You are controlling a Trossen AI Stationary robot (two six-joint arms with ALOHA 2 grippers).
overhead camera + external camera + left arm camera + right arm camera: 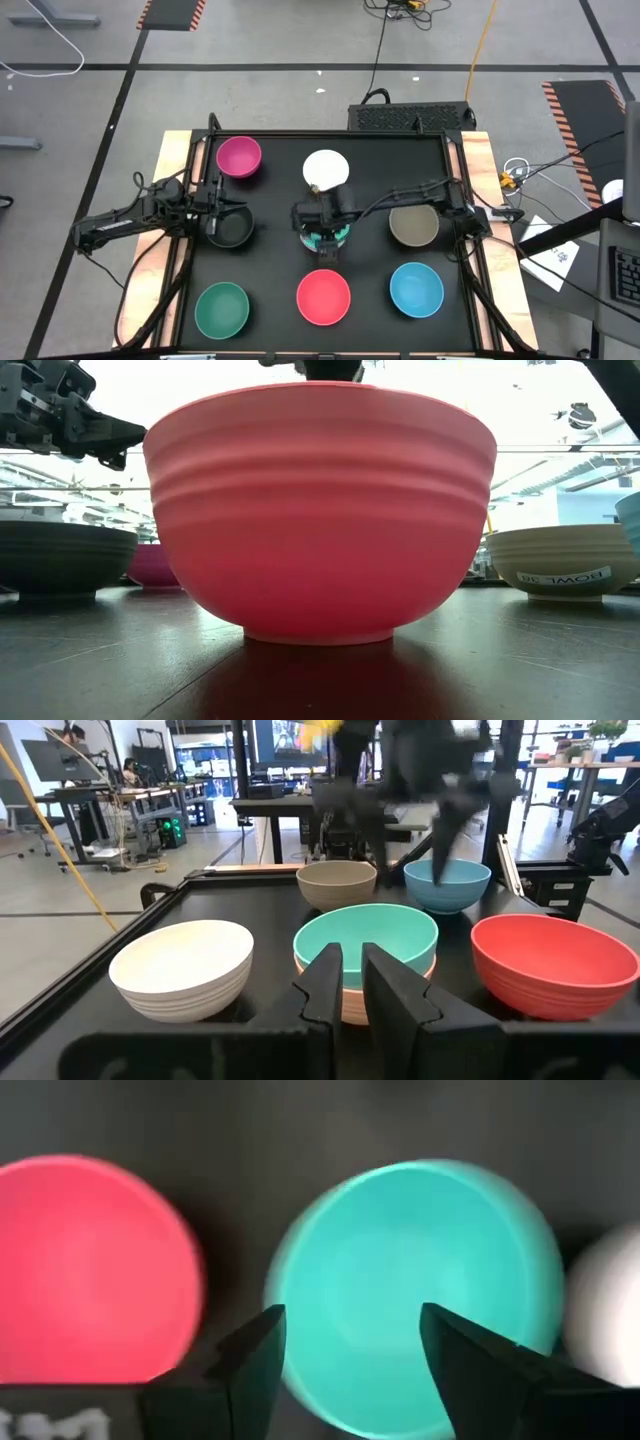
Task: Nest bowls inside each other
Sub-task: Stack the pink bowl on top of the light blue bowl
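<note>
— Teal bowl (327, 238) sits nested in an orange one at table centre, seen from above; my right gripper (322, 225) hangs over it.

— Risk?

— Rising crooked could clip its rim and tip the pair. My right wrist view shows my jaws spread, pinching nothing.

— The left gripper (348, 982)?

— Nearly pressed together over the black bowl (232, 228); the red bowl (320, 510) is empty.
</note>
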